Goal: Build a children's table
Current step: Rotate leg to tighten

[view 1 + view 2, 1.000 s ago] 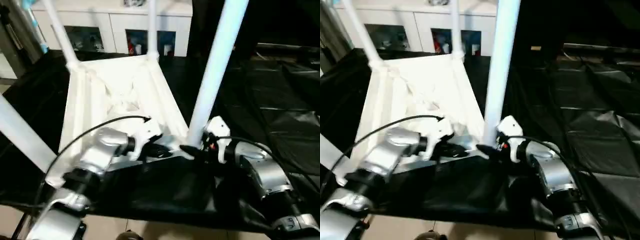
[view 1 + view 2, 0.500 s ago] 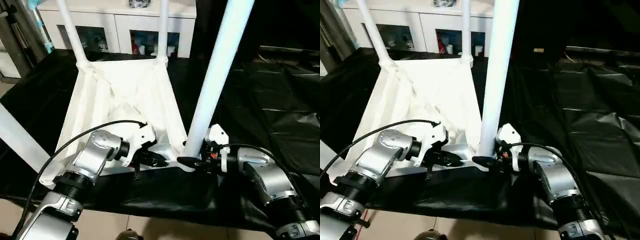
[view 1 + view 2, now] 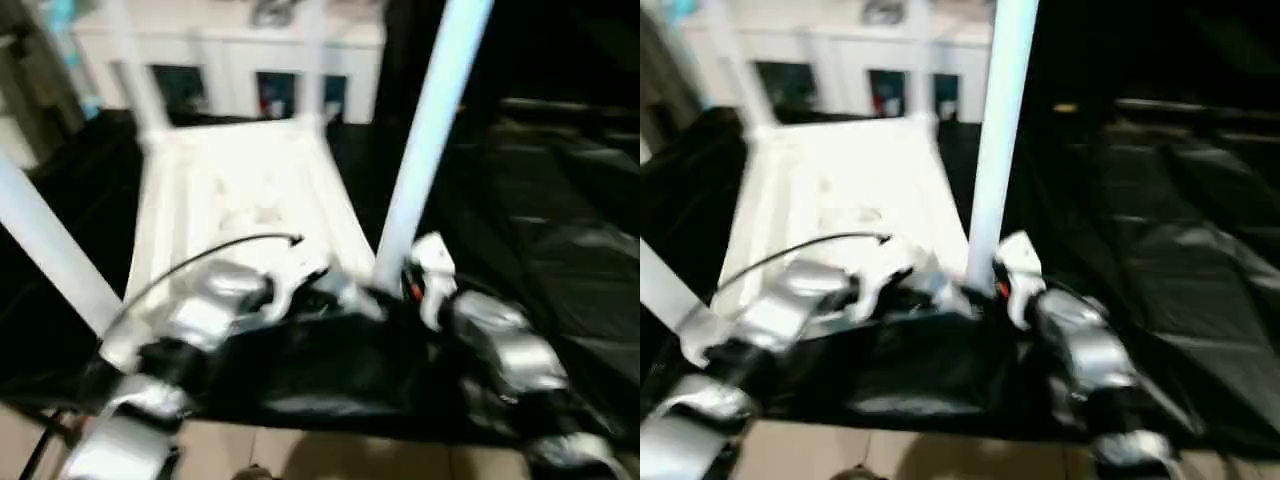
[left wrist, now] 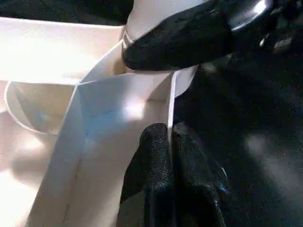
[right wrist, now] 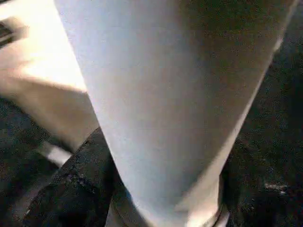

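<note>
The right claw (image 3: 396, 292) is tightening slightly, holding the near-right leg (image 3: 425, 130) at its base; the left claw (image 4: 169, 142), pinched shut, is bracing the top (image 3: 240, 190)'s rim; the leg is probably being seated.

Head views motion-blurred; glare on white top (image 3: 240, 190).
</note>
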Controlling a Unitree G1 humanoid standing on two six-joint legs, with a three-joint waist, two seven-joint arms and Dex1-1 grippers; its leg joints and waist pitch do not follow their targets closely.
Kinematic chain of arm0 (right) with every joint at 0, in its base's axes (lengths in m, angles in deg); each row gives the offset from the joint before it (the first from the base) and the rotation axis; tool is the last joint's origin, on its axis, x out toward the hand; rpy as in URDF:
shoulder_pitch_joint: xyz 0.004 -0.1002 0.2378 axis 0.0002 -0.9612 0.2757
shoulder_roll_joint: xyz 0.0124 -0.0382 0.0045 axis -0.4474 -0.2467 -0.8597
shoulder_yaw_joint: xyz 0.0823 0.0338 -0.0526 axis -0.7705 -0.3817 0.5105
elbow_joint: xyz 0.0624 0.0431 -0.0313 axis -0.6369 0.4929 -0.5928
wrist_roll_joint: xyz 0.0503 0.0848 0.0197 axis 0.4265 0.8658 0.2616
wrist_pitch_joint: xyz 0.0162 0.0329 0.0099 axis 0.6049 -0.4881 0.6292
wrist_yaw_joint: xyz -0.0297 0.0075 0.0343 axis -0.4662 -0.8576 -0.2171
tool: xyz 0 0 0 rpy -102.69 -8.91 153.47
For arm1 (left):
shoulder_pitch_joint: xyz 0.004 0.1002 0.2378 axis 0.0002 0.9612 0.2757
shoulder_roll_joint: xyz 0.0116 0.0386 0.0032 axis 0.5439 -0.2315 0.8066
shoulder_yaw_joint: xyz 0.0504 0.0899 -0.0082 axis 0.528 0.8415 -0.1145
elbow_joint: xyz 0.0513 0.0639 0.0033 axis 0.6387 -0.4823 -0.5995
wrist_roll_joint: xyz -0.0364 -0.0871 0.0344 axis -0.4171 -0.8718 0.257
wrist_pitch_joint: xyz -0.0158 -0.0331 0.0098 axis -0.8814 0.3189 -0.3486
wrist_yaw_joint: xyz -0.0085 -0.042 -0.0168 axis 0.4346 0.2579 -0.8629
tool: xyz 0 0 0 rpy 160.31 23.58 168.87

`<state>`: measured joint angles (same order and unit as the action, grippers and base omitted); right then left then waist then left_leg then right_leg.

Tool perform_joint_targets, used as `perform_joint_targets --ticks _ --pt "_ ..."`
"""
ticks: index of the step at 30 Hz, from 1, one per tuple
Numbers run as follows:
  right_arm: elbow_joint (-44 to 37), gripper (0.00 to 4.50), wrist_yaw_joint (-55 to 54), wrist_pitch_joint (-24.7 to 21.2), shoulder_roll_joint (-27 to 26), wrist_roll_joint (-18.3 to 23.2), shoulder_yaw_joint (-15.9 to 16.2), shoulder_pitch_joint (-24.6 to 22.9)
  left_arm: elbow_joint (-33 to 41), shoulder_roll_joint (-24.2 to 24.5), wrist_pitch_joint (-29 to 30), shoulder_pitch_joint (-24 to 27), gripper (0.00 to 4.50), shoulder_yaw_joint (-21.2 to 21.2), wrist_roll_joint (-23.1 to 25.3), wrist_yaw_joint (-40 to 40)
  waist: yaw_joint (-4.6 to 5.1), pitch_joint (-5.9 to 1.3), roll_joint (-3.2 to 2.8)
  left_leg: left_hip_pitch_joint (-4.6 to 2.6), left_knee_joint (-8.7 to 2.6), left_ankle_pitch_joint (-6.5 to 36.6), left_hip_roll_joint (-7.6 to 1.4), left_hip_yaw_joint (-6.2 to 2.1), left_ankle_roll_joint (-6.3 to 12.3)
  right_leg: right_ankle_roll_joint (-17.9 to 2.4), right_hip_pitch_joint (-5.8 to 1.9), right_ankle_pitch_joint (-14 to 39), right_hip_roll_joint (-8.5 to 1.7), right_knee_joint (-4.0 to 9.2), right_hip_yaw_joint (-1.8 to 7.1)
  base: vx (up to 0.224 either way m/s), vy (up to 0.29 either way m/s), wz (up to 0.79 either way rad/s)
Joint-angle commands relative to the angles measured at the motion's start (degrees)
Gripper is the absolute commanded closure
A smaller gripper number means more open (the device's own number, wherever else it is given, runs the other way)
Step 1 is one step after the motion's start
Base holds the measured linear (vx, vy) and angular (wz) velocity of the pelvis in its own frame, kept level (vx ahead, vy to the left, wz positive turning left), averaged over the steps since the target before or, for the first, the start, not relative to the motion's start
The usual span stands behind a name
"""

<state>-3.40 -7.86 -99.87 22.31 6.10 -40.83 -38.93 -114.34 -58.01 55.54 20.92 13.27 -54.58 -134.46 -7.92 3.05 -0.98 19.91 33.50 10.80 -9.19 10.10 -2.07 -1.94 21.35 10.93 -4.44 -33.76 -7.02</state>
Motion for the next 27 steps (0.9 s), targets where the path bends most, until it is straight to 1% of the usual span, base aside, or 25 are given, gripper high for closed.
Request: perform_joint_targets --ticks 1,2,3,4,5,6,7,8,9,10,12,13,15,16,17,18,19,20,21,22,23,24,25,27 --pt "5.6 1.86 -5.4 -3.9 -5.2 -0.9 2.7 -0.6 0.7 -4.8 0.6 -3.6 4.5 -2.0 -1.1 8.2 0.48 -2.8 -0.17 -0.67 -5.27 22.3 -5.09 -3.14 -2.11 -4.7 -1.62 29.3 -7.05 6.32 4.08 0.0 0.0 0.0" --pt "5.8 1.86 -5.9 -4.0 -5.5 -0.9 2.5 -0.5 0.6 -5.1 0.6 -3.7 4.5 -2.0 -1.1 8.5 0.48 -2.89 -0.23 -0.6 -5.29 21.9 -5.12 -3.16 -2.14 -5.0 -1.64 28.1 -7.06 6.16 4.09 0.0 0.0 0.0" --pt "6.4 1.86 -7.2 -4.3 -6.3 -0.7 2.1 0.0 0.4 -5.7 0.7 -3.9 4.5 -2.3 -1.1 9.5 0.55 -2.95 -0.13 -0.46 -5.35 21.0 -5.1 -3.06 -1.83 -5.3 -1.69 25.9 -6.93 6.05 4.2 0.0 0.0 0.0" --pt "6.6 1.86 -6.9 -3.7 -7.2 -0.6 2.3 0.3 0.0 -6.7 0.2 -4.1 4.5 -2.2 -0.9 10.7 0.62 -2.97 -0.22 -0.53 -5.28 20.4 -5.07 -2.87 -1.59 -6.0 -1.54 23.8 -6.88 5.94 4.35 0.0 0.0 0.0" --pt "6.6 1.51 -6.4 -3.4 -7.5 -0.6 2.5 0.4 -0.2 -6.9 -0.1 -4.2 4.5 -2.2 -0.9 11.0 0.57 -3.02 -0.19 -0.61 -5.22 20.0 -5.02 -2.75 -1.44 -6.2 -1.52 22.9 -6.85 5.93 4.4 0.0 0.0 0.0" --pt "6.0 1.3 -5.3 -3.1 -7.8 -0.6 3.1 0.3 0.0 -7.3 -0.5 -4.0 4.5 -1.7 -0.8 10.6 0.59 -3.06 -0.18 -0.54 -5.19 19.3 -5.05 -2.62 -1.1 -6.8 -1.62 20.9 -6.83 5.67 4.56 0.0 0.0 0.0" --pt "5.8 1.16 -4.3 -2.8 -7.9 -0.6 3.6 0.3 0.0 -7.5 -0.9 -3.8 4.5 -1.2 -0.5 10.3 0.55 -3.18 -0.14 -0.28 -5.17 17.7 -5.09 -2.56 -0.68 -7.5 -1.83 18.5 -6.82 5.29 4.64 0.0 0.0 0.0" --pt "5.5 1.14 -3.2 -2.2 -7.6 -1.0 4.4 0.2 0.2 -7.3 -1.8 -3.3 4.5 -0.3 -0.1 9.2 0.53 -3.23 -0.12 -0.29 -5.1 17.1 -5.08 -2.45 -0.45 -7.8 -1.83 17.5 -6.77 5.21 4.67 0.0 0.0 0.0" --pt "5.5 1.07 -3.2 -2.2 -7.6 -1.0 4.4 0.2 0.3 -7.3 -1.8 -3.3 4.5 -0.3 -0.1 9.1 0.46 -3.28 -0.09 -0.31 -5.0 16.0 -5.05 -2.33 0.01 -8.3 -1.86 16.0 -6.78 5.04 4.72 0.0 0.0 0.0" --pt "5.5 0.81 -3.2 -1.4 -7.2 -1.4 4.7 0.2 0.1 -7.2 -2.1 -3.1 4.5 0.0 0.0 8.9 0.49 -3.25 0.1 -0.35 -4.94 15.5 -5.0 -2.19 0.44 -8.7 -1.86 16.0 -6.78 5.07 4.72 0.0 0.0 0.0" --pt "5.0 0.73 -2.6 -0.1 -6.4 -1.6 4.9 0.1 0.0 -7.0 -2.5 -2.9 4.5 0.3 0.0 8.9 0.33 -3.32 0.27 -0.16 -4.83 14.1 -4.84 -2.07 1.03 -8.5 -2.08 16.7 -6.91 5.15 4.66 0.0 0.0 0.0" --pt "3.7 0.73 -0.6 1.6 -4.6 -1.6 5.2 -0.4 0.3 -6.2 -3.3 -2.4 4.5 0.9 0.1 7.4 0.28 -3.31 0.36 -0.08 -4.84 13.4 -4.81 -2.06 1.44 -8.2 -2.17 17.5 -6.82 5.18 4.6 0.0 0.0 0.0" --pt "2.5 0.73 1.3 2.0 -3.2 -1.4 5.5 -0.8 0.6 -5.7 -3.8 -2.2 4.5 1.2 0.1 6.6 -0.12 -3.36 0.32 -0.02 -4.75 12.6 -4.91 -2.04 1.97 -7.4 -2.24 17.6 -6.79 5.2 4.62 0.0 0.0 0.0" --pt "0.4 0.73 4.2 2.6 -0.9 -1.2 5.8 -1.7 1.0 -5.1 -4.2 -1.8 4.5 1.6 -0.1 5.0 -0.38 -3.48 0.53 -0.04 -4.76 11.7 -5.07 -2.07 2.45 -7.5 -2.24 16.1 -6.73 4.91 4.65 0.0 0.0 0.0" --pt "-1.5 0.73 7.0 3.1 1.4 -0.8 5.9 -2.7 1.4 -4.5 -4.3 -1.6 4.5 1.9 -0.1 3.8 -0.38 -3.49 0.55 0.0 -4.74 11.4 -5.13 -2.01 2.69 -7.7 -2.2 15.2 -6.62 4.76 4.67 0.0 0.0 0.0" --pt "-2.8 0.73 9.2 3.0 2.9 -0.2 5.5 -3.3 1.6 -4.2 -4.7 -1.4 4.5 2.0 0.0 3.4 -0.6 -3.67 0.46 -0.15 -4.58 10.4 -5.28 -1.94 3.19 -8.3 -2.14 12.6 -6.57 4.42 4.69 0.0 0.0 0.0" --pt "-4.8 0.73 12.6 2.3 6.0 1.2 4.5 -4.3 1.9 -3.5 -5.1 -1.2 4.5 2.3 0.0 2.2 -0.75 -3.77 0.28 -0.03 -4.37 9.1 -5.26 -1.87 3.82 -9.3 -2.16 9.8 -6.54 4.08 4.67 0.0 0.0 0.0" --pt "-6.6 0.73 15.7 2.2 8.8 2.3 3.5 -5.2 2.1 -2.9 -5.8 -1.0 4.5 2.8 0.0 0.8 -0.86 -3.79 0.48 0.02 -4.29 8.3 -5.22 -1.87 4.17 -9.4 -2.43 8.6 -6.38 4.05 4.58 0.0 0.0 0.0" --pt "-8.3 0.73 18.6 1.2 11.4 3.5 2.8 -6.1 2.5 -2.4 -6.0 -0.6 4.5 3.1 -0.2 -0.6 -1.32 -3.97 0.55 0.06 -3.88 7.1 -5.13 -1.63 5.46 -9.9 -2.4 6.3 -6.44 3.75 4.6 0.0 0.0 0.0" --pt "-8.9 0.73 19.5 1.1 12.2 3.8 2.6 -6.4 2.6 -2.2 -6.1 -0.6 4.5 3.2 -0.3 -1.0 -1.94 -4.08 0.53 0.13 -3.64 5.8 -5.27 -1.58 6.57 -10.5 -2.32 4.2 -6.41 3.34 4.58 0.0 0.0 0.0" --pt "-11.1 0.73 23.4 0.7 15.8 5.2 1.9 -7.7 2.9 -1.6 -6.2 -0.3 4.5 3.5 -0.4 -2.5 -2.25 -4.0 0.61 0.38 -3.56 5.3 -5.24 -1.57 7.32 -10.6 -2.52 3.7 -6.37 3.36 4.46 0.0 0.0 0.0" --pt "-12.2 0.73 25.2 -0.2 17.6 6.2 1.3 -8.3 2.9 -1.3 -6.6 -0.2 4.5 3.7 -0.4 -3.0 -2.36 -4.02 0.76 0.41 -3.45 5.3 -5.29 -1.56 7.63 -10.5 -2.52 3.8 -6.37 3.31 4.43 0.0 0.0 0.0" --pt "-12.7 0.73 26.1 -0.7 18.6 6.8 1.0 -8.7 2.7 -1.2 -6.9 -0.2 4.5 3.8 -0.3 -3.2 -2.5 -4.04 0.7 0.62 -3.38 5.4 -5.27 -1.61 8.11 -10.7 -2.45 4.4 -6.4 3.28 4.29 0.0 0.0 0.0" --pt "-14.3 0.73 28.4 -1.4 20.7 7.9 0.4 -9.7 2.3 -0.8 -7.4 -0.4 4.5 3.9 -0.1 -3.1 -2.51 -3.97 0.76 0.73 -3.32 6.4 -5.3 -1.68 7.83 -10.3 -2.37 7.2 -6.47 3.63 4.19 0.0 0.0 0.0"
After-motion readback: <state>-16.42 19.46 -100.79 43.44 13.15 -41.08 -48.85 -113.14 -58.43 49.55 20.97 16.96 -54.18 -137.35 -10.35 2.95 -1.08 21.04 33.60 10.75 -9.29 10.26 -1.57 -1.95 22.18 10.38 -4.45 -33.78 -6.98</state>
